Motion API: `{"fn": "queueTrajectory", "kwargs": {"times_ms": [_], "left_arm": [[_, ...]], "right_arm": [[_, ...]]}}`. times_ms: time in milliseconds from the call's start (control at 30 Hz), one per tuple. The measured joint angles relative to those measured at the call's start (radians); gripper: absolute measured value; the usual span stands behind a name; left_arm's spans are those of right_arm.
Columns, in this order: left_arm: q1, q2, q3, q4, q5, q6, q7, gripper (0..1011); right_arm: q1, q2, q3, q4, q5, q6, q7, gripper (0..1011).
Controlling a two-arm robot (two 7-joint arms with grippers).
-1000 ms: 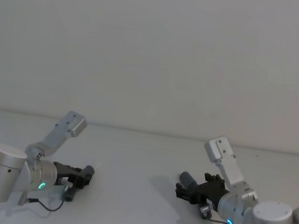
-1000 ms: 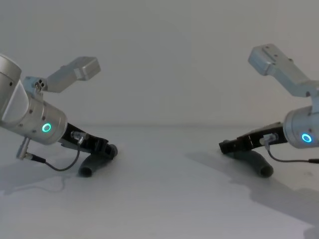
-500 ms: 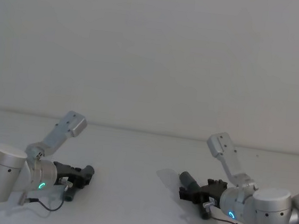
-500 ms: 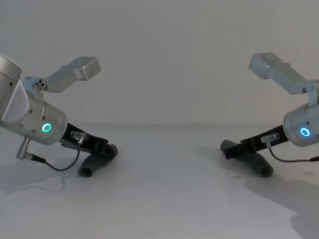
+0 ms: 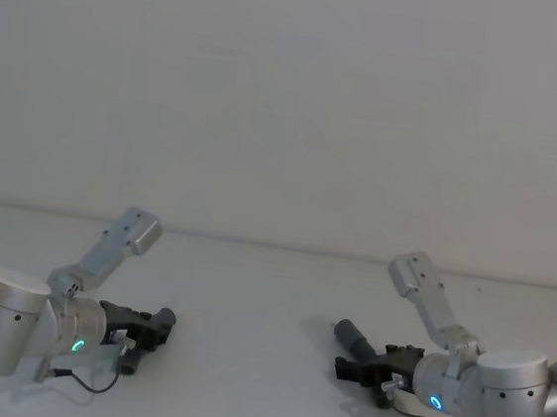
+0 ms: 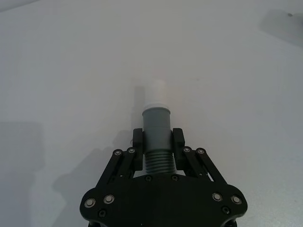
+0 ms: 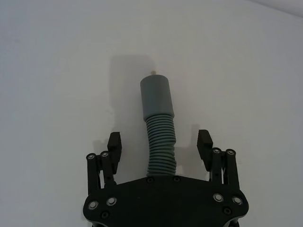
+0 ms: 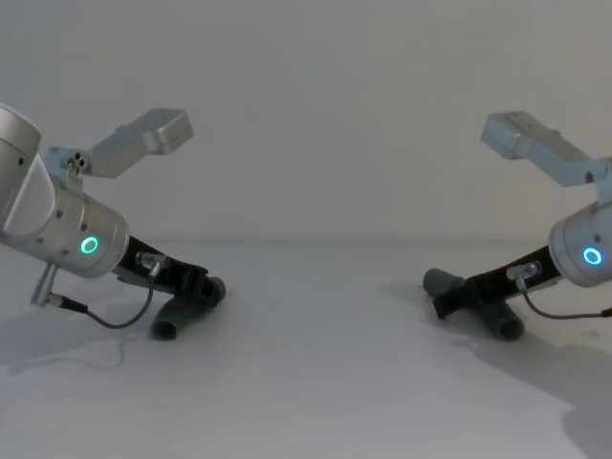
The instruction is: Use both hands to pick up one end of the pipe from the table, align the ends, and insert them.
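Note:
The shorter pipe piece, dark grey with a white tip, lies low on the table, and my left gripper is shut on its smooth part just past the ribs. In the chest view this left gripper sits at the left with the bent piece under it. The longer piece has a wide grey collar. My right gripper is open and straddles its ribbed part, with both fingers clear of it. In the head view the right gripper rests in front of the collar.
A plain pale wall rises behind the table. The stretch of table between the two grippers holds nothing. A thin cable loops from the left wrist to the gripper.
My right gripper has drawn back along the longer piece toward my right, uncovering the wide collar. The left gripper and its piece have not moved.

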Motion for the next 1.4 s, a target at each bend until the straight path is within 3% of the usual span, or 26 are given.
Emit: {"fn": "queueTrajectory", "kwargs": {"times_ms": [133,400,767,867,1233,1400], "left_arm": [[0.000,0.000,0.000,0.000,0.000,0.000,0.000,328],[0.000,0.000,0.000,0.000,0.000,0.000,0.000,328],[0.000,0.000,0.000,0.000,0.000,0.000,0.000,328],[0.000,0.000,0.000,0.000,0.000,0.000,0.000,328],[-0.004,0.000,0.002,0.006,0.003,-0.002,-0.006,328],[-0.028,0.001,0.020,0.035,0.015,-0.023,-0.035,328]], "right_arm": [[0.001,0.000,0.001,0.001,0.002,0.004,0.006,906],[0.001,0.002,0.003,0.001,0.003,0.011,0.016,668],[0.002,0.003,0.005,0.002,0.003,0.018,0.019,291],[0.002,0.003,0.005,0.003,0.003,0.018,0.020,250],[0.002,0.004,0.005,0.003,0.003,0.020,0.021,242],[0.002,0.004,0.005,0.002,0.003,0.020,0.022,242]]}}
